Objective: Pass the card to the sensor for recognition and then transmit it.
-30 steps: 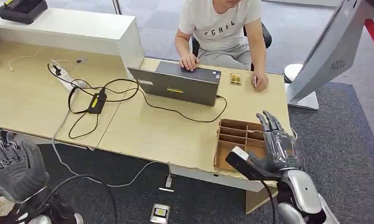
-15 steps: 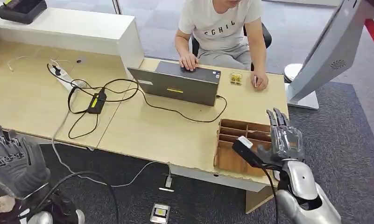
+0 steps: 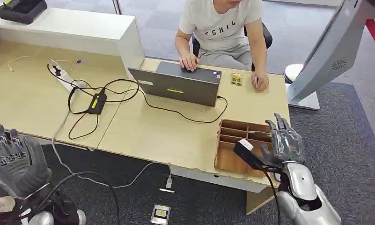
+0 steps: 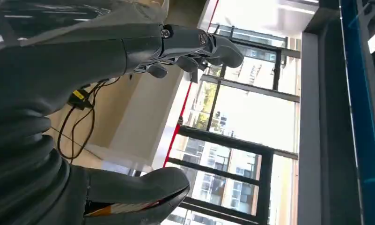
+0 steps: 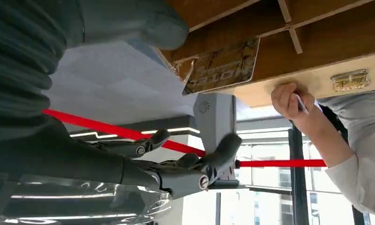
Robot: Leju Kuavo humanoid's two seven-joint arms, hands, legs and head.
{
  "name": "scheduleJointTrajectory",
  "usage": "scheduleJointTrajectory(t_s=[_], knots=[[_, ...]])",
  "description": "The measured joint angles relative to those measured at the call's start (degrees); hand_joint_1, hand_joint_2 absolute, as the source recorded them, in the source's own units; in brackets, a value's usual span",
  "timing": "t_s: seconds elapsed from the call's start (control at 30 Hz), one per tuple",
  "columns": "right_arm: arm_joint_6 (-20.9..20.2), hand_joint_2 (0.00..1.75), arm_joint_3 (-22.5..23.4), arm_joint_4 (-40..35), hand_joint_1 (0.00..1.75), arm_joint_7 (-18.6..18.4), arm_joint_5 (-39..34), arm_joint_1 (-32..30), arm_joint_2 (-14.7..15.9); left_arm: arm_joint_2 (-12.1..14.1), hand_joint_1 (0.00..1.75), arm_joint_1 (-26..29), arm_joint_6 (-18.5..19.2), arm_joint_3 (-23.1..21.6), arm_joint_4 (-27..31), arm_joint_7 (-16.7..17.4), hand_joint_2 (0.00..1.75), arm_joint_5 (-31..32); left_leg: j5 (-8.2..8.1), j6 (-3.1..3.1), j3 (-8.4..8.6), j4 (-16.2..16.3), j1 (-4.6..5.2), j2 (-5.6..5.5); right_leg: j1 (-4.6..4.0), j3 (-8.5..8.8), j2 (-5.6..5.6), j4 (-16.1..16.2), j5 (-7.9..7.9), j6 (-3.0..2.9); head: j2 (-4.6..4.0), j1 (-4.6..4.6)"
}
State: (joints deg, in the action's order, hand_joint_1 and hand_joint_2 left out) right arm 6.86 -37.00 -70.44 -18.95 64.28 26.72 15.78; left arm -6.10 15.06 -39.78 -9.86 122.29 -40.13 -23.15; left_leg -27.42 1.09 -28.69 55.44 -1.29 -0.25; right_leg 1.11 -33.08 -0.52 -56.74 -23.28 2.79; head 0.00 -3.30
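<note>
A patterned card leans inside a compartment of the wooden divided box, which stands at the table's front right corner. My right hand hovers over the box's right side with its fingers spread. In the right wrist view the thumb is close to the card's corner, the other fingers stand well apart, and nothing is held. My left hand is raised near the table's front left edge. Its fingers are extended and empty.
A person sits across the table with one hand on a grey laptop. Black cables and a power strip cover the left part of the table. A black device sits on the white counter, and a white kiosk stand is at the right.
My right hand has shifted a little to the right over the wooden box. The left hand has barely moved.
</note>
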Motion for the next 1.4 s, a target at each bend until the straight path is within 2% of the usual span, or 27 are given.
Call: scheduleJointTrajectory(t_s=[0.03, 0.1, 0.17, 0.23, 0.3, 0.4, 0.87, 0.9, 0.93, 0.97, 1.0, 1.4], knots=[[0.0, 1.75, 0.0, 0.1, 1.33, 0.0, 0.0, 0.0, 0.0, 0.0, 0.0, 0.0, 0.0, 0.0, 0.0, 0.0, 1.75, 0.0, 0.0, 0.0, -0.01, 0.0, 0.0, 0.0, 0.0, 0.0, 0.0, 0.0, 0.0, 0.0, 0.0, -0.02], [0.0, 1.75, 0.0, 0.3, 1.43, 0.0, 0.0, 0.0, 0.0, 0.1, 0.0, 0.0, 0.0, 0.0, 0.0, 0.0, 1.75, 0.0, 0.0, 0.0, -0.01, 0.0, 0.0, 0.0, 0.0, 0.0, 0.0, 0.0, 0.0, 0.0, 0.0, 0.0], [0.0, 1.75, 0.0, 0.5, 1.38, -0.1, 0.0, 0.0, -0.2, 0.2, 0.0, 0.0, 0.0, 0.0, 0.0, 0.0, 1.75, 0.0, 0.0, 0.0, -0.01, 0.0, 0.0, 0.0, 0.0, 0.01, 0.0, 0.0, 0.0, 0.0, 0.0, 0.0], [-0.2, 1.75, 0.0, 0.6, 1.1, -0.2, 0.0, 0.1, -0.4, 0.2, 0.0, 0.1, 0.0, 0.0, 0.0, 0.0, 1.75, 0.0, 0.0, 0.0, -0.01, 0.0, 0.0, 0.0, 0.0, 0.01, 0.0, 0.0, 0.0, 0.0, 0.0, 0.0], [-0.3, 1.75, 0.0, 1.1, 0.45, -0.1, -0.1, 0.6, -0.6, 0.2, 0.0, 0.2, 0.0, 0.0, 0.0, 0.0, 1.75, 0.0, 0.0, 0.0, -0.02, 0.0, 0.0, 0.0, 0.0, 0.01, 0.0, 0.0, 0.0, 0.0, 0.0, -0.02], [-0.1, 1.75, -0.1, 2.2, 0.03, 0.4, -1.0, 1.5, -0.9, 0.2, 0.0, 0.2, 0.0, 0.0, 0.0, 0.0, 1.75, 0.1, 0.01, 0.0, 0.0, 0.0, 0.0, 0.01, 0.0, 0.01, 0.0, 0.0, 0.0, 0.0, 0.0, 0.0], [0.0, 1.75, -0.6, 5.2, 0.0, 0.6, -1.9, 3.0, -2.1, 0.2, 0.0, 0.3, 0.0, 0.0, 0.1, 0.0, 1.75, 0.3, 0.01, 0.0, -0.02, 0.0, 0.0, 0.0, 0.0, 0.01, 0.01, 0.0, 0.0, 0.0, 0.0, 0.0], [0.0, 1.75, -0.6, 5.4, 0.07, 0.6, -2.0, 3.0, -2.2, 0.2, 0.0, 0.3, 0.0, 0.0, 0.1, 0.0, 1.75, 0.3, 0.01, 0.0, -0.02, 0.0, 0.0, 0.0, 0.0, 0.01, 0.01, 0.0, 0.0, 0.0, 0.0, 0.0], [0.0, 1.75, -0.6, 5.6, 0.31, 0.6, -2.1, 3.1, -2.2, 0.2, 0.0, 0.3, 0.0, 0.0, 0.2, 0.0, 1.75, 0.3, 0.01, 0.0, -0.02, 0.0, 0.0, -0.01, 0.0, 0.01, 0.01, 0.0, 0.0, 0.0, 0.0, 0.0], [0.0, 1.75, -0.6, 5.7, 0.7, 0.6, -2.2, 3.1, -2.3, 0.2, 0.0, 0.3, 0.0, 0.0, 0.2, 0.0, 1.75, 0.4, 0.01, 0.0, -0.02, 0.0, 0.0, -0.01, 0.0, 0.02, 0.01, 0.0, 0.0, 0.0, 0.0, 0.0], [0.0, 1.75, -0.6, 5.9, 1.75, 0.6, -2.3, 3.1, -2.4, 0.2, 0.0, 0.3, 0.0, 0.0, 0.2, 0.0, 1.75, 0.4, 0.01, 0.0, -0.02, 0.0, 0.0, 0.0, 0.0, 0.01, 0.01, 0.0, 0.0, 0.0, 0.0, -0.02], [0.0, 1.75, -0.7, 6.9, 1.75, 0.7, -2.4, 3.4, -2.8, 0.2, 0.0, 0.4, 0.0, 0.0, 0.3, 0.0, 1.75, 0.3, 0.01, 0.0, -0.01, 0.0, 0.0, -0.01, 0.0, 0.01, 0.01, 0.0, 0.0, 0.0, 0.0, 0.0]])
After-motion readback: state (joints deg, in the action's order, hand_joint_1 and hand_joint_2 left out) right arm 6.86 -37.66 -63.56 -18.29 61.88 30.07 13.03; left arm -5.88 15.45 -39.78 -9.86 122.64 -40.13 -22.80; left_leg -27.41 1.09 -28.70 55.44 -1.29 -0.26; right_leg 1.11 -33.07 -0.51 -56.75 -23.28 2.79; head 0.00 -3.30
